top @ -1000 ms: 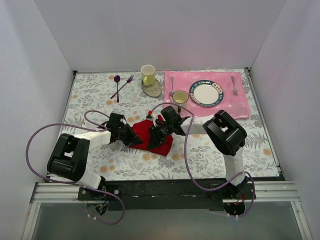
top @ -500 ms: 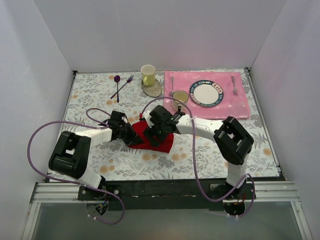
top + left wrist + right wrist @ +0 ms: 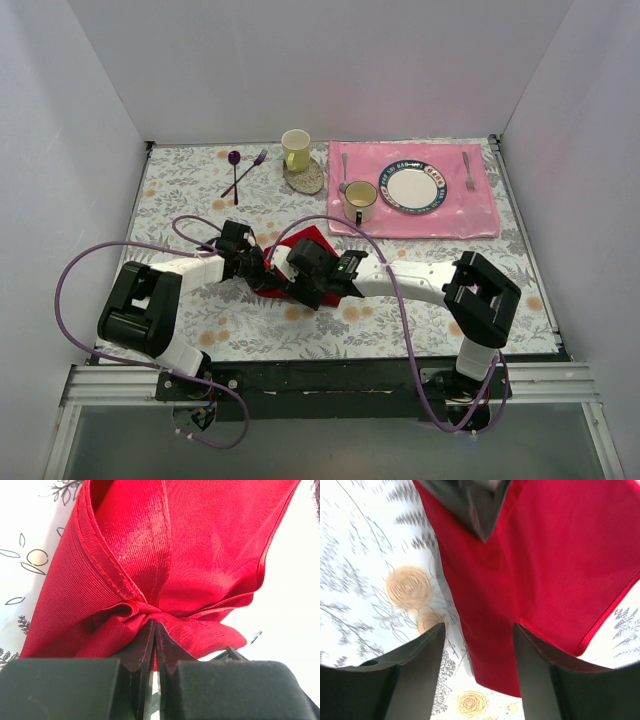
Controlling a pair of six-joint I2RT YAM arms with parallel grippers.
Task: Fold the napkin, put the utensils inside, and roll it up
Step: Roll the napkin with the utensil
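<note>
Worktop (image 3: 180, 190): floral print beneath bright red soft cloth napkin (image 3: 175, 545).
Left end effector (image 3: 155, 645): pinching the bunched hem.
Right end effector (image 3: 477, 630): spread; should flatten the crease.

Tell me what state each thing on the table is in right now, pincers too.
napkin: bunched, partly folded, pinched at its edge
left pincer: shut on the napkin
right pincer: open over the napkin
yellow mug: upright on its coaster
cream mug: upright on the pink placemat
plate: flat on the placemat, bare
purple spoon and fork: lying crossed
</note>
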